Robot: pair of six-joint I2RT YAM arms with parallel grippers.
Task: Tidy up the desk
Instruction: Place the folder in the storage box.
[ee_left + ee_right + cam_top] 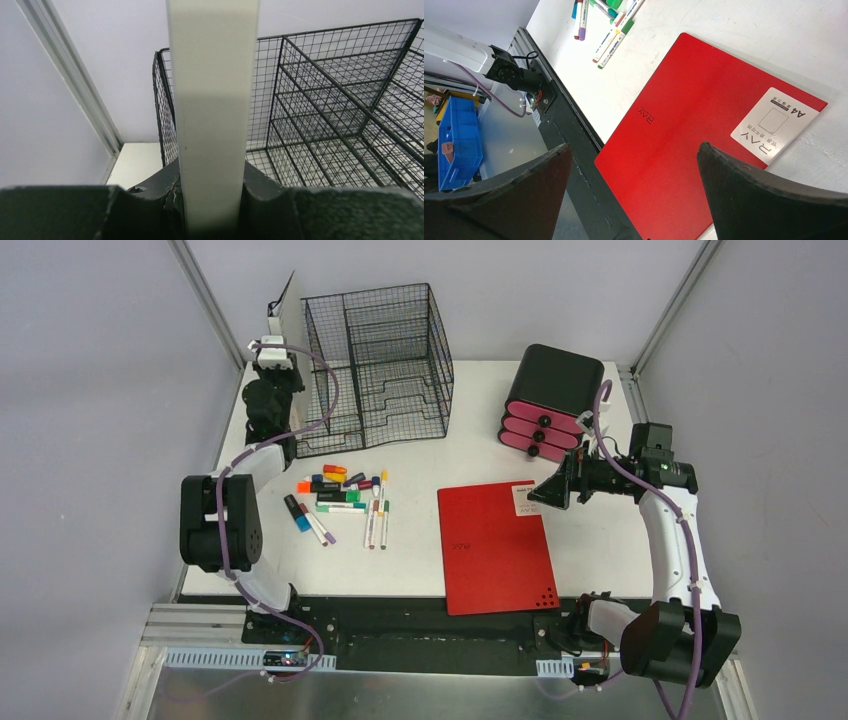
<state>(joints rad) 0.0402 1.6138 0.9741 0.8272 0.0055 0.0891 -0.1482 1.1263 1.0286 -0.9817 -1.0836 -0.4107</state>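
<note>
- Firstly, writing: a white label [774, 122] on one corner of the red folder [495, 550] reads "RAY" and "A4". Its smaller characters are not legible. "RAY" is also stamped on the red cover.
- Tabletop [600, 550]: white, spanning from the arm bases to the far wall and carrying everything listed.
- Left tool [272, 345]: clenched on an upright white panel [290, 302] at the far-left corner, just beside the wire-mesh organizer [385, 360].
- Right tool [538, 494]: jaws spread wide, grasping nothing, over the folder's labelled corner.
- Views: only the right wrist view makes the label readable, and it shows a blue bin [456, 140] off the tabletop's front edge. The left wrist view shows just the panel edge-on, with mesh behind.
- Counts: one folder, one organizer, one panel, one black box [555, 375] with three pink drawers [540, 420].
- Markers [345, 500]: a loose cluster in front of the organizer, too bunched for a sure count.
</note>
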